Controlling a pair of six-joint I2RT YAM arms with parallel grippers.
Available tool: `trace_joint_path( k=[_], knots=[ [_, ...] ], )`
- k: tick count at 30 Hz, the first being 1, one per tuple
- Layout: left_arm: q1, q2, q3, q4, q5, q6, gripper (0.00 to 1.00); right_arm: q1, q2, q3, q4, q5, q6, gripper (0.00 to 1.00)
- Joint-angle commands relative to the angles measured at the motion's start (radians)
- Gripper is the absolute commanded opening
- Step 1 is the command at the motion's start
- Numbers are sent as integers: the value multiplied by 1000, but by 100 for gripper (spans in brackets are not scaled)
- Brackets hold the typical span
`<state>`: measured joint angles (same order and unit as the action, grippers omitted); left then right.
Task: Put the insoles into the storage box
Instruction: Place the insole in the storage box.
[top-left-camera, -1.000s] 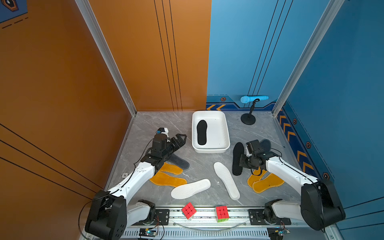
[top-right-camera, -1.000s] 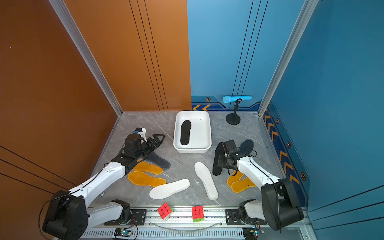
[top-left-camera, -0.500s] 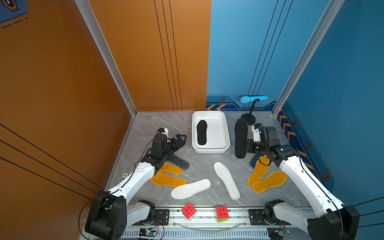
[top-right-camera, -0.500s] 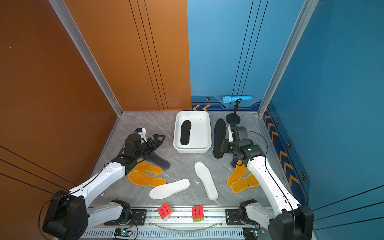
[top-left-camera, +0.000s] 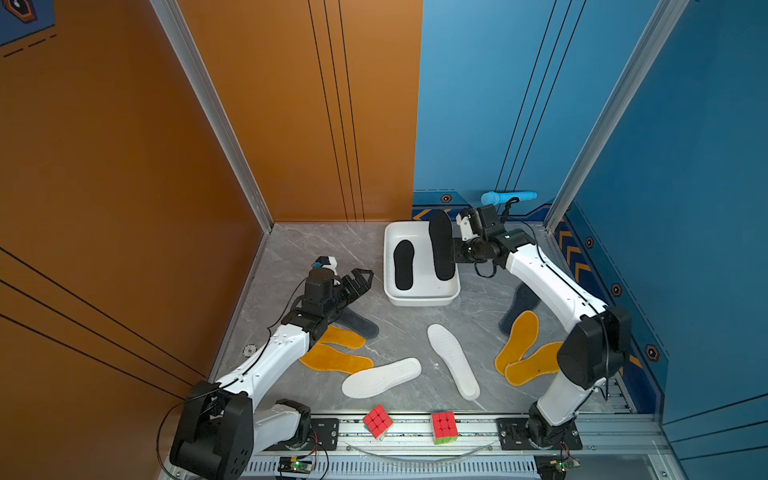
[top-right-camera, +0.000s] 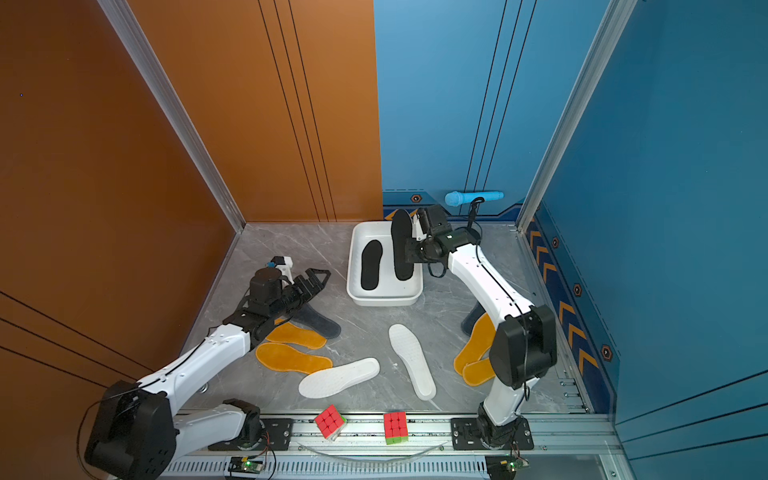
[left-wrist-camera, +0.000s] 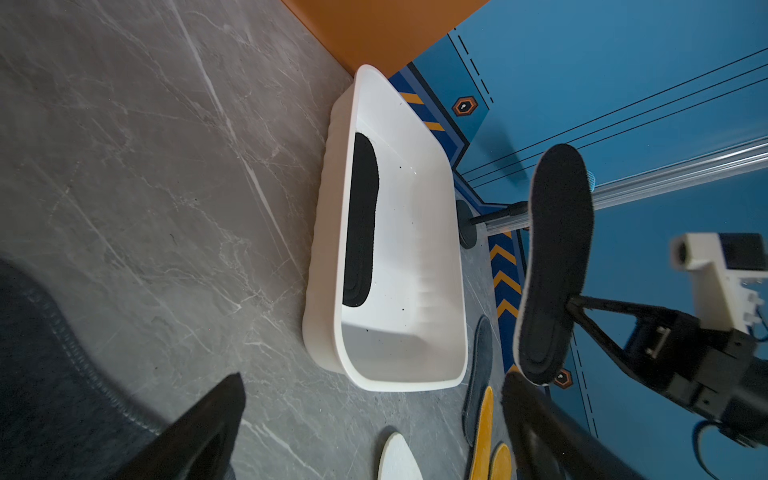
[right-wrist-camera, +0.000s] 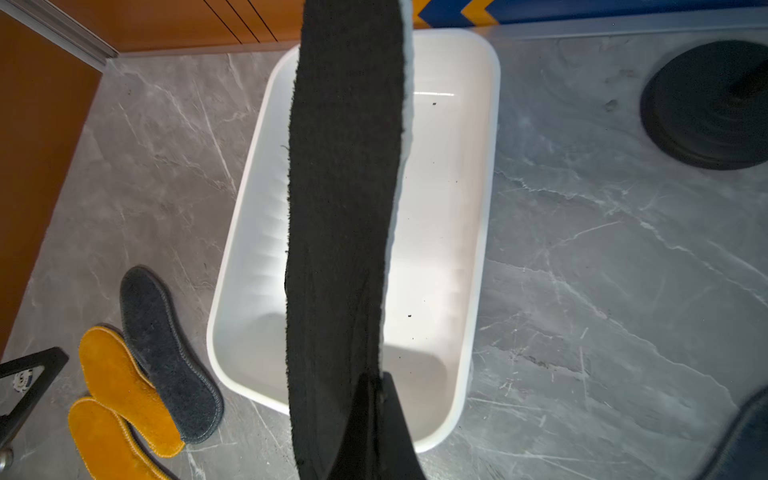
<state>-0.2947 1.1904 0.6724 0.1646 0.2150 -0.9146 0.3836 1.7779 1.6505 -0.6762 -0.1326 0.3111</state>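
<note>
Pinching black insole (top-left-camera: 441, 245), right tool (top-left-camera: 456, 254), over box (top-left-camera: 419, 300)

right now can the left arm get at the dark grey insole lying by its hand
Probably yes: the left hand is open, empty, hovering close above the dark grey insole, with nothing on top of it.

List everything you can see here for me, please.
box: one, white, back middle.
black insoles: two; one lying in the box, one held up at its right side.
dark grey insoles: two; one left side, one right side.
orange-yellow insoles: four; two left, two right.
white insoles: two, front middle.
puzzle cubes: two, multicoloured, front rail.
microphone: one, blue, on a stand, back wall.
left gripper: one, black, open, empty.
right gripper: one, black, shut on a black insole.
</note>
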Motion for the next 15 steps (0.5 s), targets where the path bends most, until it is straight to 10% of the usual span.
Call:
trace_joint_path(
  k=[1, 15],
  knots=[
    [6, -23, -16, -21, 24, -5, 98, 9, 125, 86, -62, 23, 35, 0],
    [23, -46, -13, -65, 27, 14, 98, 8, 461, 313, -136, 28, 33, 0]
  ],
)
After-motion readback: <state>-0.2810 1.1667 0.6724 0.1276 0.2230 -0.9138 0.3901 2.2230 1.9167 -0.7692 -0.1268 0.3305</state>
